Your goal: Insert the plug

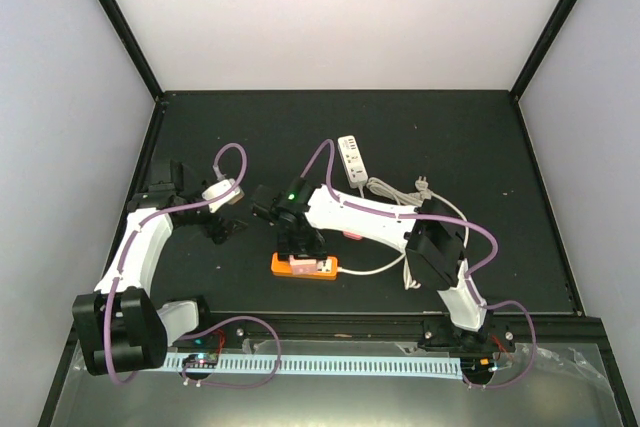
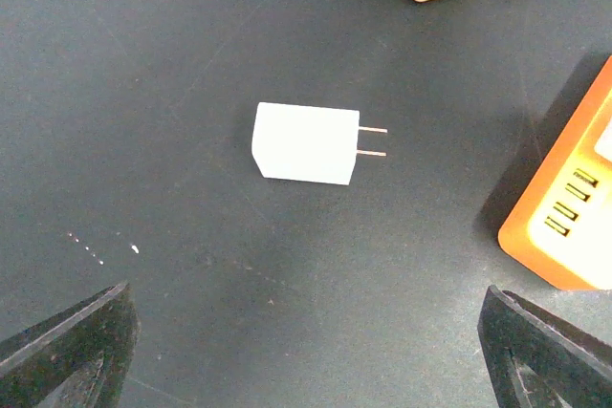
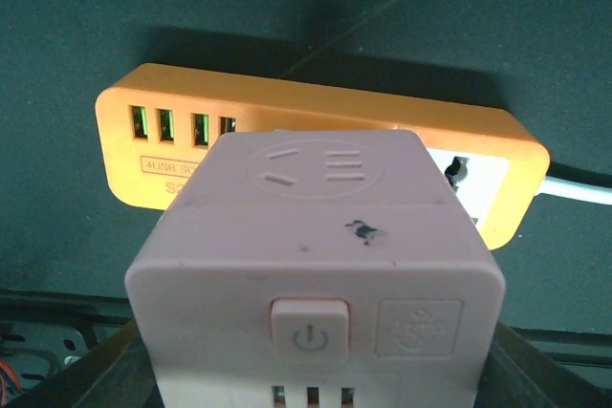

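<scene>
A lab test cell is indicated: a black table is enclosed by plain white panels and black struts, a cable duct at its near edge.

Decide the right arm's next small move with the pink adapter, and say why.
Probably press the pink adapter straight down. The right gripper holds it over the orange power strip, at its socket face; whether the pins are seated cannot be seen.

A cube adapter is directly above the near power strip. A 2-prong charger lies to its left, and a 2nd strip lies behind.
</scene>
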Motion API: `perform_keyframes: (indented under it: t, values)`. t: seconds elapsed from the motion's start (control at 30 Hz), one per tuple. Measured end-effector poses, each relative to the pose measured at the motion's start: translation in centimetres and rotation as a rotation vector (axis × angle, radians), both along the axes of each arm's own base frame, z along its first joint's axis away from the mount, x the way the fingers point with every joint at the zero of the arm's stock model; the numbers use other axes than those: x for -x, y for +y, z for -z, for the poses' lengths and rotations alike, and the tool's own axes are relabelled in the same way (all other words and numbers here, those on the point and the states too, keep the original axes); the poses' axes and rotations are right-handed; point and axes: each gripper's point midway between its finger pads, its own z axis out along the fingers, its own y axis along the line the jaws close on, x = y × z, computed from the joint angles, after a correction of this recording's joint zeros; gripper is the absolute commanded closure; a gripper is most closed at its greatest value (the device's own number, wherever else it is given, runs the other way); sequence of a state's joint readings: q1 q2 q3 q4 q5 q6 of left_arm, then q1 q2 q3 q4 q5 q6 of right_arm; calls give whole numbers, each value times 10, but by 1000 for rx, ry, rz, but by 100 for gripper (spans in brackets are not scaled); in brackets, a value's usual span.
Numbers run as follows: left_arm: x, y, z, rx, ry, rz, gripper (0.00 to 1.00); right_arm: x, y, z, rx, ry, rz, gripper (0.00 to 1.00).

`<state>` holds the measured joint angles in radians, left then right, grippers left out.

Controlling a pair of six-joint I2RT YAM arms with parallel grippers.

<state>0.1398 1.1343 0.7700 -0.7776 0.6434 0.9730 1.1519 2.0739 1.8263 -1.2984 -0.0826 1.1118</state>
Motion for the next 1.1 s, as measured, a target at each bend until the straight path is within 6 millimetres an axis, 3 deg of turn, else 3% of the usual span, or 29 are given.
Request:
perform_keyframes:
  t: [0.33, 0.5, 1.1]
  values:
    - [2, -2, -2, 4, -24, 42, 1, -1, 4, 6, 9, -22, 83, 99]
    - [9, -7, 0, 11, -32, 99, 1, -1, 3, 21, 12, -27, 142, 99]
    - [16, -8, 4, 7, -13, 134, 2, -3, 2, 22, 17, -9, 140, 99]
